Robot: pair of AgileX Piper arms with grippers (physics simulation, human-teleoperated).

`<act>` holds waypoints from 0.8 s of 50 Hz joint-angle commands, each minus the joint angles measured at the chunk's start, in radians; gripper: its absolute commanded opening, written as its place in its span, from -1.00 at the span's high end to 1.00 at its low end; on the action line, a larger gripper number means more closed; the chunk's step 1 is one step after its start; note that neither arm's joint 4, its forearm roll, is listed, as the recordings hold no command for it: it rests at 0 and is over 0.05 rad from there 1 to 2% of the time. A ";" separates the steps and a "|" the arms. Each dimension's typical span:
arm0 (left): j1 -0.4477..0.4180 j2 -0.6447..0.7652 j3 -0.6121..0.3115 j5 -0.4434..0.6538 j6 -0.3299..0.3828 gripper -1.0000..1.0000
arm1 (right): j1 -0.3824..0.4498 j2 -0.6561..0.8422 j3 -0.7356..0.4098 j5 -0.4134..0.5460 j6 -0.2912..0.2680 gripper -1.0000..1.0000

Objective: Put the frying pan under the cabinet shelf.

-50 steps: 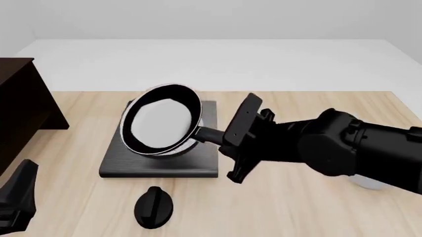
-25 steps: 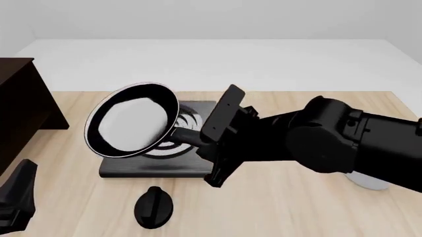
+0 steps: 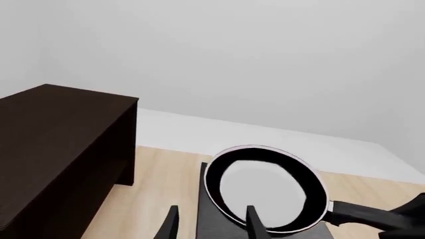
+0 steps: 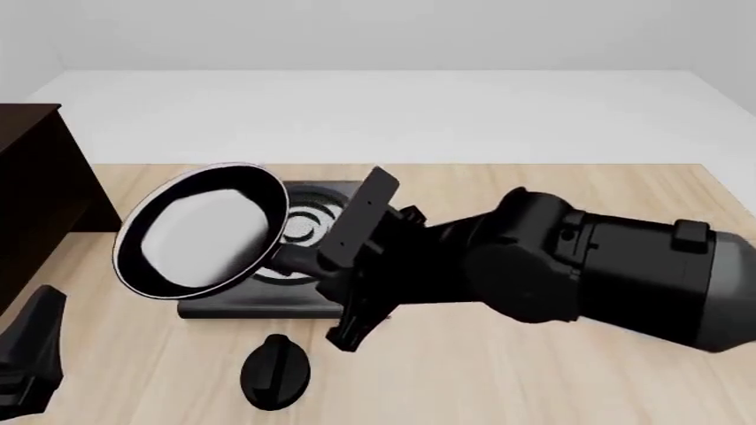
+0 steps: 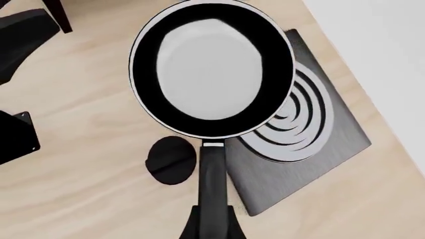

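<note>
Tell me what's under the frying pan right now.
Held in the right pincer, the frying pan hangs over the ringed black slab's edge and bare table. Part of the rings is covered.

A simulated kitchen mock-up is showing here: a black hob slab (image 4: 301, 232) with grey rings is lying on a pale wooden desk (image 4: 532, 372) under blank white walls.

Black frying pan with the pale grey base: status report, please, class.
Right gripper shut on frying pan handle, pan lifted, partly over ringed black slab. Left gripper open, idle. Dark brown cabinet shelf to the left; nothing seen blocking.
</note>
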 commanded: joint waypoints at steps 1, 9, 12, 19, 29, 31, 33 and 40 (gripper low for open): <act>0.013 0.000 0.010 -0.011 -0.012 -1.00 | 0.027 0.029 -0.027 -0.031 0.080 1.00; 0.016 0.000 0.010 -0.012 -0.013 -1.00 | 0.054 0.063 -0.034 -0.058 0.084 1.00; 0.019 0.000 0.009 -0.012 -0.015 -1.00 | 0.060 0.070 -0.041 -0.063 0.091 1.00; 0.019 0.000 0.005 -0.011 -0.016 -1.00 | 0.081 0.092 -0.044 -0.082 0.099 1.00; 0.024 0.000 0.003 -0.010 -0.018 -1.00 | 0.112 0.118 -0.025 -0.130 0.119 1.00; 0.025 0.000 0.001 -0.009 -0.019 -1.00 | 0.117 0.118 -0.020 -0.138 0.123 1.00; 0.024 0.000 0.001 -0.008 -0.017 -1.00 | 0.122 0.119 -0.014 -0.147 0.128 1.00; 0.023 0.000 -0.003 -0.005 -0.017 -1.00 | 0.136 0.127 0.003 -0.185 0.146 1.00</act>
